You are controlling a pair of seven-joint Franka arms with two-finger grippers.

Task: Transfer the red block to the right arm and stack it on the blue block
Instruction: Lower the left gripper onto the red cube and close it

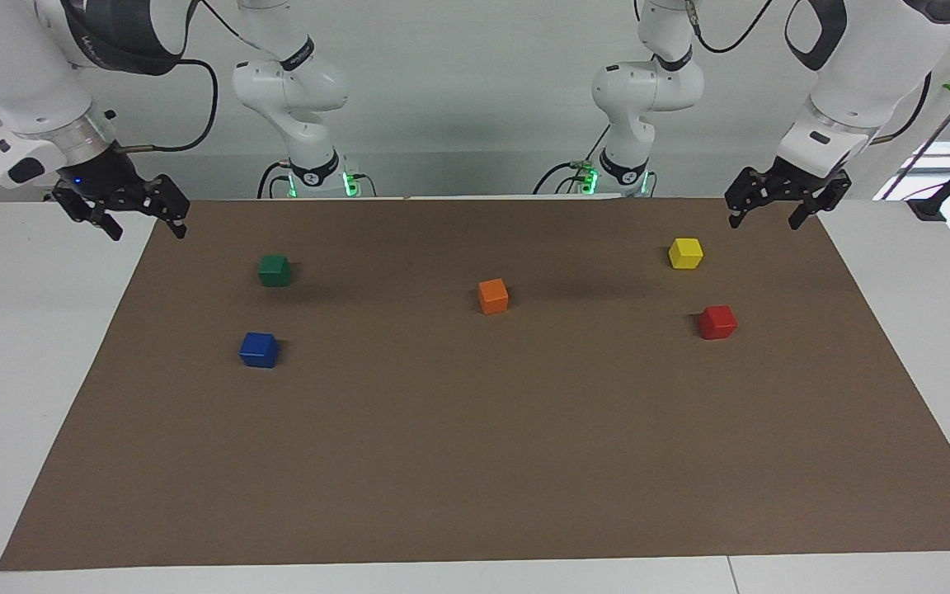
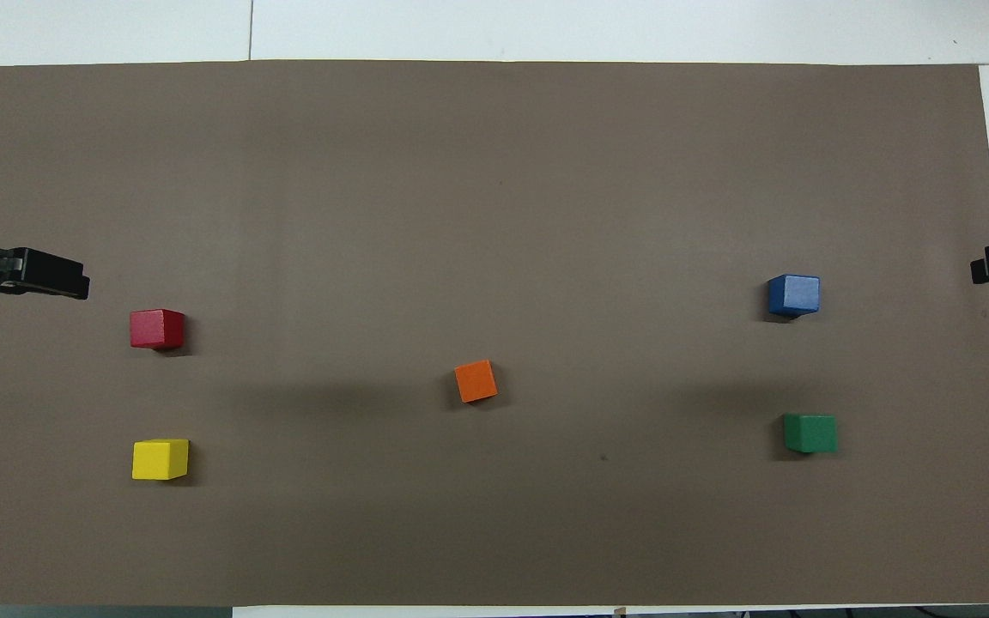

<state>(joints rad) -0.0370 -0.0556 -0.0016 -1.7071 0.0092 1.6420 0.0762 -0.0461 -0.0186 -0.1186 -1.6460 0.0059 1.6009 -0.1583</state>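
The red block [image 1: 717,322] [image 2: 156,329] lies on the brown mat [image 1: 475,462] toward the left arm's end, with nothing touching it. The blue block [image 1: 259,349] [image 2: 793,294] lies toward the right arm's end. My left gripper [image 1: 762,221] hangs open and empty over the mat's edge at its own end, apart from the red block. One of its fingers [image 2: 48,280] shows in the overhead view. My right gripper [image 1: 149,233], with a blue light at its wrist, waits open and empty over the mat's edge at its end.
A yellow block [image 1: 685,252] lies nearer to the robots than the red one. A green block [image 1: 275,270] lies nearer to the robots than the blue one. An orange block [image 1: 493,296] sits mid-mat. Two smaller white arms [image 1: 302,91] stand at the robots' edge of the table.
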